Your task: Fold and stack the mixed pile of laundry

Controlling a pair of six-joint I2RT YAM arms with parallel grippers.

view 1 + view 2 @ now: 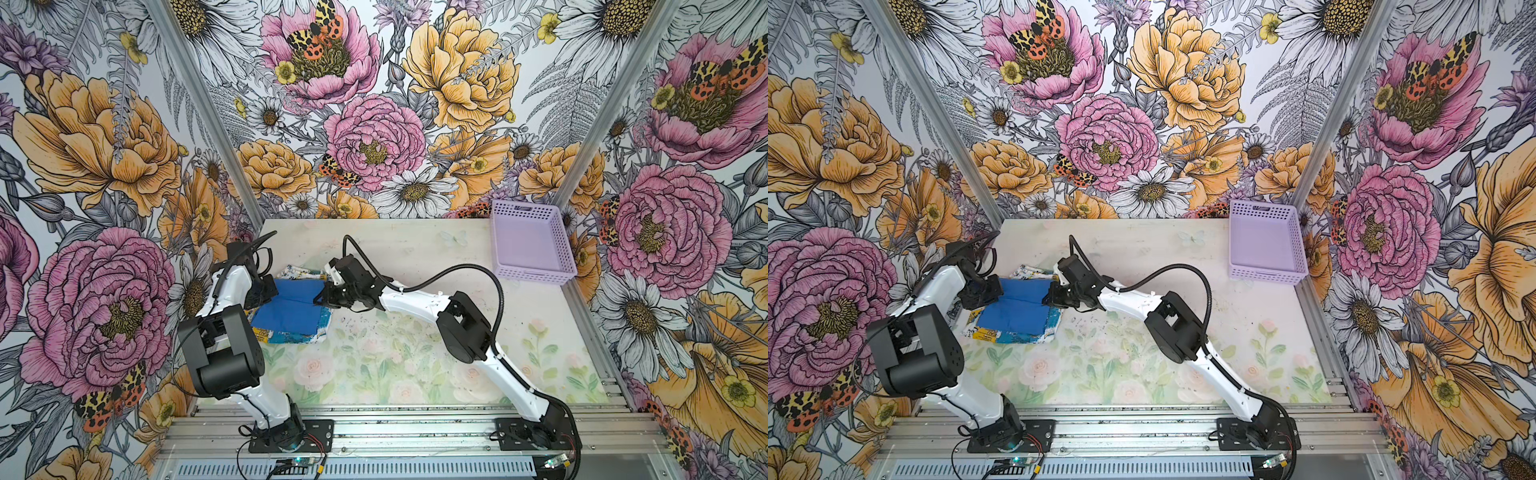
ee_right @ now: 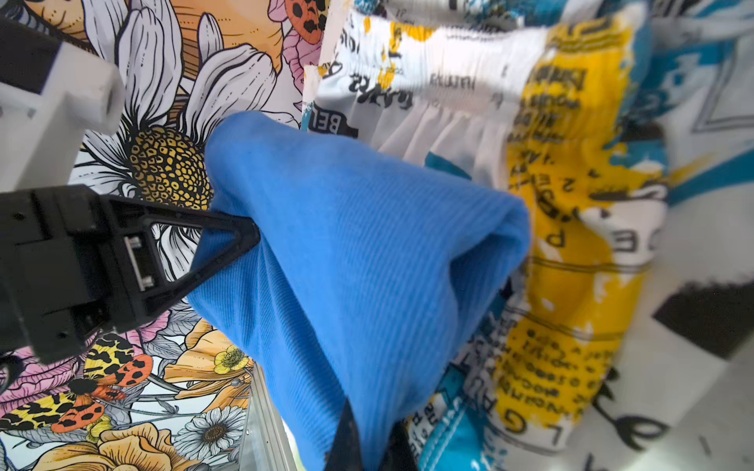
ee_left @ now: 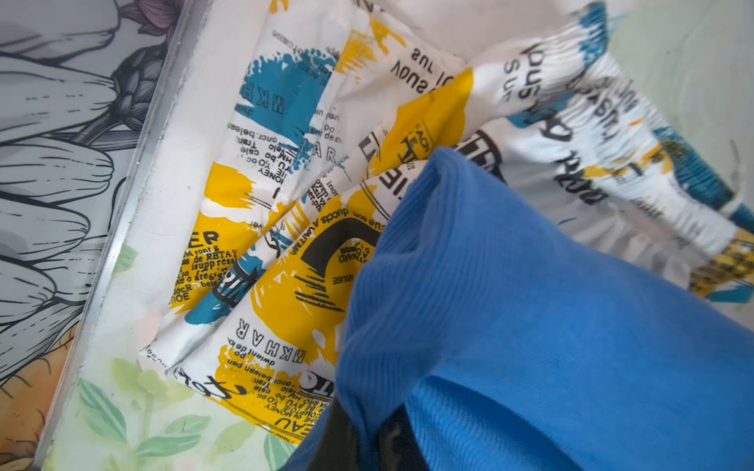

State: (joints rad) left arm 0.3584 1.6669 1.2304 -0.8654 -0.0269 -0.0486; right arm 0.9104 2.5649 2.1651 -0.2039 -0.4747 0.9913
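The royal blue T-shirt (image 1: 291, 309) (image 1: 1017, 309) lies folded on the white printed garment (image 1: 286, 336) (image 1: 1000, 332) at the table's left side; together they are the laundry pile. My left gripper (image 1: 270, 291) (image 1: 996, 291) is shut on the shirt's left edge. In the left wrist view the blue cloth (image 3: 530, 326) is pinched in that gripper (image 3: 367, 444) above the printed garment (image 3: 285, 204). My right gripper (image 1: 321, 296) (image 1: 1047, 296) is shut on the shirt's right edge. The right wrist view shows this gripper (image 2: 371, 444) pinching the lifted blue fold (image 2: 367, 244) over the printed garment (image 2: 571, 244).
A lavender perforated basket (image 1: 532, 245) (image 1: 1266, 245) stands at the table's back right corner. The metal side rail (image 3: 122, 204) and the floral wall run close along the pile's left side. The floral table mat (image 1: 395, 353) spreads to the right and front.
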